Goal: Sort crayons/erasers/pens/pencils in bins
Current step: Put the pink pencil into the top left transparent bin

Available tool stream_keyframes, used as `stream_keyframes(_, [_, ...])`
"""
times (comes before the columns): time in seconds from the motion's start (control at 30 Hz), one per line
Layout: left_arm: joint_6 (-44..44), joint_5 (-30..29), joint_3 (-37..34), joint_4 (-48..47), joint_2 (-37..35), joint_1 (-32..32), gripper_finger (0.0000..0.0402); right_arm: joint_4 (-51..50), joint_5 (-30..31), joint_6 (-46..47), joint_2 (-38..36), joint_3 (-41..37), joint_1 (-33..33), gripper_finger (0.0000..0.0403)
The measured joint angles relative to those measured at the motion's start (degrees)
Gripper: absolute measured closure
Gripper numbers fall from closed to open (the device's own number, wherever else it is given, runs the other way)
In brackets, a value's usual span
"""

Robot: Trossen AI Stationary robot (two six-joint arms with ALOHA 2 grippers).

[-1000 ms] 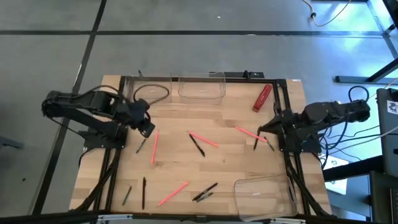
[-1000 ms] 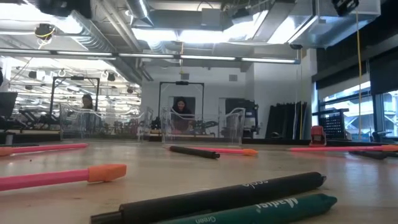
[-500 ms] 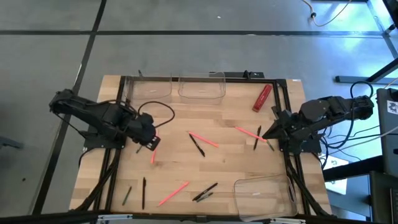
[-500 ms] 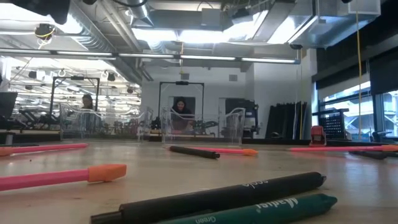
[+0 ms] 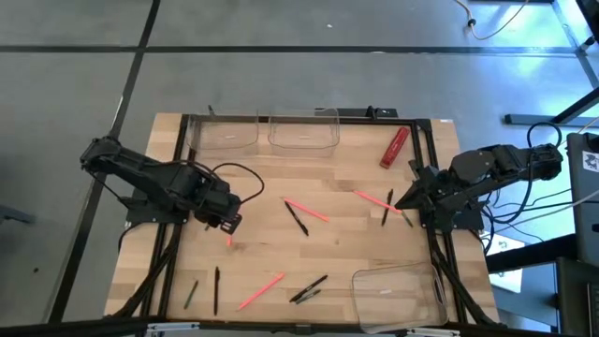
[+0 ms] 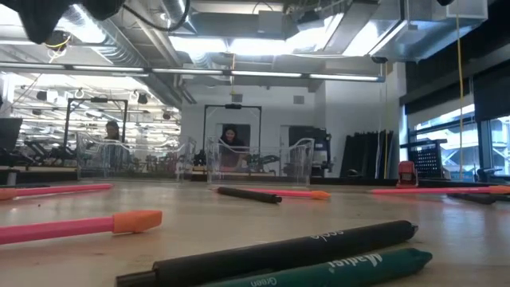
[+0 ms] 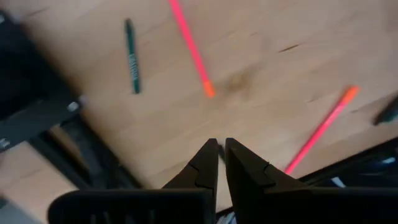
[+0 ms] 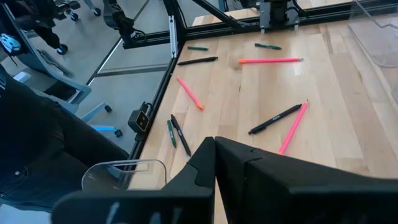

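A pink stick (image 5: 229,241) lay on the left half of the table (image 5: 346,243). In the high view, with twelve o'clock taken as the table's far edge, only its near end showed. That end poked out at six o'clock from under the left gripper (image 5: 227,222), which hid the rest. What showed suggested a long axis running close to twelve-to-six, tipped slightly toward one o'clock at the far end.

In the left wrist view a pink stick with an orange tip (image 7: 193,53) lay on bare wood a little ahead of the fingertips (image 7: 211,146), apart from them. It was probably the same stick, though that could not be settled. The jaws stood a narrow slit apart with nothing between them. They would likely need to spread across the stick's width, at three and nine o'clock of it, before coming down.

The left arm was plainly the nearer one. The right gripper (image 5: 401,201) hung well apart at three o'clock, near the table's right rail, beside another pink stick (image 5: 374,199) and a dark one (image 5: 386,208). Its jaws were pressed together and empty.

Two clear bins (image 5: 225,136) stood at the far edge, about twelve o'clock from the left gripper. A third bin (image 5: 398,285) sat at the near right corner, around four o'clock.
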Motion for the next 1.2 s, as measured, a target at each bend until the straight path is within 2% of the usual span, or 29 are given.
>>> stream_keyframes(0.17, [-4.34,2.08,0.02,1.01,0.16,0.1,0.037,0.02,-0.05,0.01,0.0,0.0,0.0,0.0397])
stream_keyframes(0.4, [-4.17,3.39,0.01,2.39,0.14,0.16,0.0398,0.02,-0.12,0.03,0.0,0.0,0.0,0.0397])
stream_keyframes(0.73, [-1.82,4.38,0.02,2.4,0.14,0.16,0.0336,0.02,-1.38,-0.2,0.0,0.0,-0.02,0.0397])
stream_keyframes(0.9, [-5.57,6.74,0.02,2.42,0.23,0.14,0.0308,0.02,-2.02,-0.31,0.0,0.0,-0.02,0.0397])
stream_keyframes(1.0, [-9.02,5.57,-0.01,2.51,0.25,-0.1,0.0301,0.03,-1.96,-0.33,0.0,0.0,-0.02,0.0397])
stream_keyframes(1.1, [-12.79,2.66,-1.76,6.22,0.23,-1.41,0.0301,0.02,-1.97,-0.33,0.0,0.0,-0.02,0.0397])
stream_keyframes(1.2, [-13.71,2.53,-6.08,12.78,0.25,-3.14,0.0304,0.02,-1.97,-0.33,0.0,0.0,-0.02,0.0397])
